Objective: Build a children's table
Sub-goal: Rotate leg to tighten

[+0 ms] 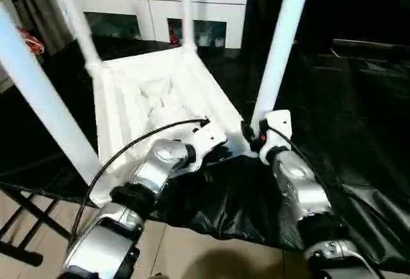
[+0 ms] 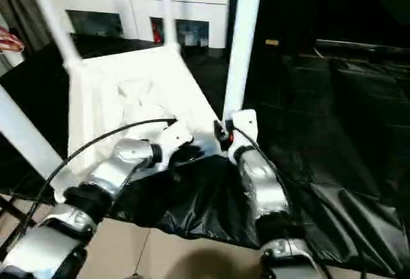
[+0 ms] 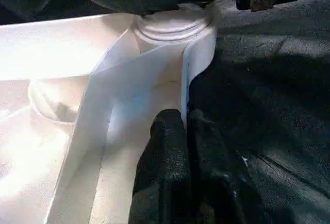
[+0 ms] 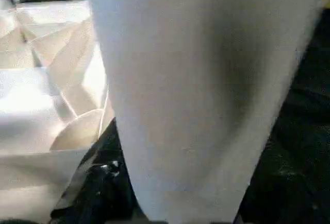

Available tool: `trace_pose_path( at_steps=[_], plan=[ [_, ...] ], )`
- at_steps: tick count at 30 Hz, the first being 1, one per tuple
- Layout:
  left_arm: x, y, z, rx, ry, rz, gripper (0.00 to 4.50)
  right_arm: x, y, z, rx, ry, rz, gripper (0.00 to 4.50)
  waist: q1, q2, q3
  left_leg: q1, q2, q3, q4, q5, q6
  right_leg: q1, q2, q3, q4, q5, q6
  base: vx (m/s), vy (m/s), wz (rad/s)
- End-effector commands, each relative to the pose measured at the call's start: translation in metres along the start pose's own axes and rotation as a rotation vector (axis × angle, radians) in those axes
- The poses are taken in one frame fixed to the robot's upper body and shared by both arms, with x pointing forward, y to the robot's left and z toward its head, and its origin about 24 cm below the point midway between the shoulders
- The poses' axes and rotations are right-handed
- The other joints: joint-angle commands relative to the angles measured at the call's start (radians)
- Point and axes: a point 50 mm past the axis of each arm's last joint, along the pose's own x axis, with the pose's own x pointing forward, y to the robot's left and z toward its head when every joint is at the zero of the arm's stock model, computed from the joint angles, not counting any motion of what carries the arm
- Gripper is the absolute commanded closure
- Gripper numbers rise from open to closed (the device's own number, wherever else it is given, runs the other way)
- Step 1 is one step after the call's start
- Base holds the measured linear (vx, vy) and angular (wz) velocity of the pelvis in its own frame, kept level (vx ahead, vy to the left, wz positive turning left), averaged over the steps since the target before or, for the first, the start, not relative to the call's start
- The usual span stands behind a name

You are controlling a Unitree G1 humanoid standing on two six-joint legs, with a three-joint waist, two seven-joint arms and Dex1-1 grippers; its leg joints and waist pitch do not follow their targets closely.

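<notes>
The children's table (image 1: 160, 93) lies upside down on the worktop (image 1: 346, 118), 4 legs up. The left pincer (image 3: 184, 126) pinches its rim; the right pincer (image 1: 255, 139) clasps the near-right leg (image 1: 282, 42).

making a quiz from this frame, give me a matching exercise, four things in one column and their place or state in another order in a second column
Things:
1. small white plastic table top
2. long round white leg at the near right corner
3. left gripper
4. white cabinet with glass doors

Places or states:
A. shut on the top's near rim
B. standing upright in its socket, at the right gripper
C. lying upside down, ribbed underside up, on the black sheet
D. behind the table, at the far side

Pairs: 1-C, 2-B, 3-A, 4-D
</notes>
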Motion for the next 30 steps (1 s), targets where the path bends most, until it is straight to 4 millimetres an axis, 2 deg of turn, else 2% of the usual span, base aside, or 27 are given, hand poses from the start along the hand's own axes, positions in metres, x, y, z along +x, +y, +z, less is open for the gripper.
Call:
trace_pose_path(
  at_steps=[1, 4, 5, 6, 7, 8, 9, 10, 11, 12, 13, 14, 16, 20, 21, 22, 23, 24, 25, 26, 27, 28, 30],
  plan=[
    [0.006, -0.005, 0.025, 0.055, -0.099, -0.008, 4.50, -0.001, 0.047, -0.022, 0.070, 0.088, 0.253, 1.66, -0.001, -0.002, -0.046, 0.001, 0.009, -0.007, -0.080, -0.394, 0.000, 0.030, -0.042, 0.028, -0.094, -0.392, -0.128, 0.000, 0.000, 0.00],
    [-0.001, -0.005, 0.022, 0.079, -0.108, -0.072, 4.50, -0.006, 0.038, -0.019, 0.009, 0.085, 0.313, 1.40, -0.001, -0.003, -0.051, -0.012, 0.012, -0.006, -0.078, -0.331, 0.016, 0.042, -0.041, 0.027, -0.079, -0.284, -0.156, 0.000, 0.000, 0.00],
    [-0.003, -0.005, 0.021, 0.081, -0.108, -0.088, 4.50, -0.008, 0.035, -0.019, -0.008, 0.088, 0.339, 1.30, 0.000, -0.003, -0.053, -0.011, 0.012, -0.004, -0.076, -0.318, 0.018, 0.042, -0.041, 0.028, -0.079, -0.270, -0.160, 0.000, 0.000, 0.00],
    [-0.004, -0.005, 0.021, 0.086, -0.110, -0.098, 4.50, -0.010, 0.034, -0.019, -0.016, 0.089, 0.356, 1.30, 0.000, -0.002, -0.056, -0.013, 0.012, -0.003, -0.071, -0.286, 0.021, 0.044, -0.042, 0.030, -0.072, -0.218, -0.176, 0.000, 0.000, 0.00],
    [-0.010, -0.005, 0.018, 0.092, -0.108, -0.130, 4.50, -0.015, 0.027, -0.019, -0.046, 0.099, 0.433, 1.30, 0.001, 0.001, -0.057, -0.014, 0.010, 0.000, -0.066, -0.261, 0.029, 0.045, -0.042, 0.030, -0.069, -0.182, -0.187, 0.000, 0.000, 0.00],
    [-0.010, -0.005, 0.018, 0.092, -0.108, -0.130, 4.50, -0.015, 0.027, -0.019, -0.046, 0.099, 0.433, 1.30, 0.002, 0.000, -0.058, -0.011, 0.012, 0.001, -0.064, -0.254, 0.034, 0.045, -0.041, 0.029, -0.067, -0.159, -0.196, 0.076, -0.009, -0.01],
    [-0.015, -0.004, 0.014, 0.098, -0.100, -0.167, 4.50, -0.023, 0.021, -0.018, -0.092, 0.112, 0.537, 1.30, 0.001, 0.005, -0.059, -0.012, 0.011, 0.003, -0.059, -0.226, 0.044, 0.045, -0.040, 0.030, -0.060, -0.102, -0.215, 0.051, -0.004, 0.01],
    [-0.015, -0.004, 0.014, 0.098, -0.100, -0.167, 4.50, -0.023, 0.021, -0.018, -0.092, 0.112, 0.537, 1.30, 0.003, 0.001, -0.063, -0.015, 0.012, 0.003, -0.055, -0.196, 0.057, 0.052, -0.038, 0.028, -0.053, -0.039, -0.228, 0.050, 0.000, 0.01],
    [-0.018, -0.004, 0.012, 0.103, -0.098, -0.186, 4.50, -0.027, 0.019, -0.018, -0.117, 0.119, 0.586, 1.30, 0.004, 0.005, -0.064, -0.013, 0.012, 0.005, -0.052, -0.181, 0.064, 0.049, -0.039, 0.028, -0.051, -0.008, -0.238, 0.000, 0.000, 0.00],
    [-0.018, -0.004, 0.012, 0.103, -0.098, -0.186, 4.50, -0.027, 0.019, -0.018, -0.117, 0.119, 0.586, 1.30, 0.005, 0.005, -0.065, -0.014, 0.012, 0.005, -0.049, -0.163, 0.075, 0.051, -0.038, 0.026, -0.046, 0.032, -0.253, 0.000, 0.000, 0.00],
    [-0.022, -0.003, 0.010, 0.108, -0.092, -0.211, 4.50, -0.034, 0.015, -0.017, -0.143, 0.132, 0.655, 1.30, 0.006, 0.009, -0.066, -0.013, 0.012, 0.005, -0.047, -0.149, 0.083, 0.051, -0.036, 0.024, -0.043, 0.054, -0.262, 0.000, 0.000, 0.00],
    [-0.026, -0.003, 0.007, 0.109, -0.089, -0.239, 4.50, -0.039, 0.012, -0.017, -0.162, 0.144, 0.714, 1.30, 0.010, 0.006, -0.065, -0.013, 0.013, 0.006, -0.046, -0.159, 0.089, 0.054, -0.036, 0.022, -0.044, 0.047, -0.266, 0.000, 0.000, 0.00],
    [-0.031, -0.001, 0.005, 0.108, -0.086, -0.268, 4.50, -0.044, 0.008, -0.015, -0.181, 0.159, 0.777, 1.30, 0.013, 0.008, -0.062, -0.013, 0.016, 0.008, -0.048, -0.188, 0.092, 0.051, -0.037, 0.022, -0.048, 0.001, -0.268, 0.000, 0.000, 0.00],
    [-0.042, 0.000, 0.000, 0.100, -0.085, -0.333, 4.50, -0.052, 0.001, -0.012, -0.206, 0.194, 0.889, 1.30, 0.020, 0.010, -0.057, -0.005, 0.023, 0.009, -0.054, -0.258, 0.065, 0.043, -0.040, 0.026, -0.054, -0.098, -0.266, 0.000, 0.000, 0.00],
    [-0.044, 0.000, -0.001, 0.099, -0.084, -0.347, 4.50, -0.054, -0.001, -0.012, -0.210, 0.202, 0.909, 1.30, 0.020, 0.010, -0.057, -0.005, 0.023, 0.009, -0.054, -0.258, 0.065, 0.043, -0.040, 0.026, -0.054, -0.098, -0.266, 0.000, 0.000, 0.00],
    [-0.052, 0.001, -0.006, 0.095, -0.068, -0.389, 4.50, -0.058, -0.003, -0.009, -0.206, 0.224, 0.985, 1.30, 0.023, -0.012, -0.057, -0.006, 0.021, 0.011, -0.054, -0.252, 0.069, 0.045, -0.038, 0.027, -0.053, -0.113, -0.263, 0.000, 0.000, 0.00],
    [-0.052, 0.001, -0.006, 0.095, -0.068, -0.389, 4.50, -0.058, -0.003, -0.009, -0.206, 0.224, 0.985, 1.30, 0.026, -0.005, -0.057, -0.008, 0.022, 0.008, -0.055, -0.247, 0.070, 0.047, -0.041, 0.026, -0.050, -0.117, -0.262, 0.000, 0.000, 0.00],
    [-0.055, 0.003, -0.007, 0.096, -0.058, -0.395, 4.50, -0.059, -0.005, -0.007, -0.202, 0.234, 1.017, 1.30, 0.027, -0.009, -0.058, -0.007, 0.024, 0.010, -0.054, -0.239, 0.074, 0.043, -0.042, 0.027, -0.052, -0.117, -0.258, 0.000, 0.000, 0.00],
    [-0.057, 0.005, -0.008, 0.097, -0.052, -0.396, 4.50, -0.060, -0.005, -0.006, -0.199, 0.239, 1.035, 1.45, 0.029, -0.005, -0.059, -0.006, 0.024, 0.009, -0.054, -0.235, 0.073, 0.043, -0.042, 0.027, -0.050, -0.116, -0.259, 0.000, 0.000, 0.00],
    [-0.059, 0.007, -0.010, 0.102, -0.041, -0.396, 4.50, -0.060, -0.006, -0.005, -0.206, 0.254, 1.061, 1.55, 0.030, -0.016, -0.058, -0.006, 0.024, 0.011, -0.052, -0.226, 0.078, 0.042, -0.042, 0.027, -0.051, -0.107, -0.260, 0.000, 0.000, 0.00],
    [-0.060, 0.008, -0.010, 0.102, -0.040, -0.396, 4.50, -0.060, -0.006, -0.005, -0.207, 0.256, 1.064, 1.55, 0.033, -0.013, -0.059, -0.008, 0.023, 0.010, -0.052, -0.218, 0.078, 0.044, -0.043, 0.027, -0.047, -0.104, -0.261, 0.000, 0.000, 0.00],
    [-0.061, 0.009, -0.010, 0.105, -0.035, -0.395, 4.50, -0.061, -0.007, -0.005, -0.211, 0.264, 1.076, 1.74, 0.037, -0.009, -0.060, -0.007, 0.024, 0.010, -0.051, -0.202, 0.078, 0.042, -0.044, 0.028, -0.046, -0.092, -0.259, 0.000, 0.000, 0.00],
    [-0.064, 0.014, -0.011, 0.112, -0.019, -0.395, 4.50, -0.061, -0.007, -0.005, -0.219, 0.288, 1.111, 1.85, 0.041, -0.014, -0.061, -0.007, 0.022, 0.011, -0.048, -0.187, 0.081, 0.042, -0.043, 0.028, -0.044, -0.078, -0.259, 0.000, 0.000, 0.00]
  ],
)
